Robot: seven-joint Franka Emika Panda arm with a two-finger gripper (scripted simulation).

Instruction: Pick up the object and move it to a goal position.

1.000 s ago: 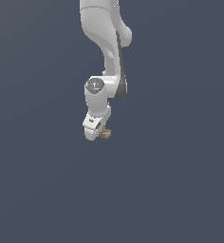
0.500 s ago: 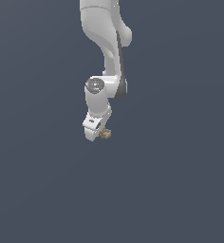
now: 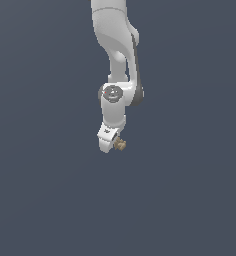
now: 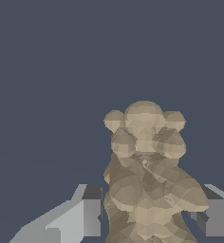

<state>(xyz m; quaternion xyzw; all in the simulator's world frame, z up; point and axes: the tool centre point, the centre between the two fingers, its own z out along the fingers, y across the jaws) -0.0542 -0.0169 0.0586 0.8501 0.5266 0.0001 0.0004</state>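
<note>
The biggest thing is the flat dark grey-blue ground (image 3: 45,200) that fills both views. It has no edges or corners to see, and whether it is a desk cannot be told.

Next is the white robot arm (image 3: 115,45). It comes down from the top middle of the exterior view. It bends at a round joint (image 3: 111,93) with a small red dot on it, and then leans down a little toward the exterior view's left.

At the end of the arm is the gripper (image 3: 114,145). In the wrist view the gripper (image 4: 149,216) shows two grey fingers (image 4: 85,213), one on each side of the object. The fingers sit right up against it, so the gripper is squeezed onto the object.

The smallest thing is the object (image 3: 120,145). It is tan-brown and bumpy. In the exterior view it pokes out from the gripper tip on the exterior view's right side. In the wrist view the object (image 4: 144,175) looks big and lumpy, with round knobs at its far end, and it sticks out past the fingers.

Compared with half a second ago and one second ago, the arm and the object have moved. The arm is further to the exterior view's right and a little lower, and the object is still held at the gripper tip.
</note>
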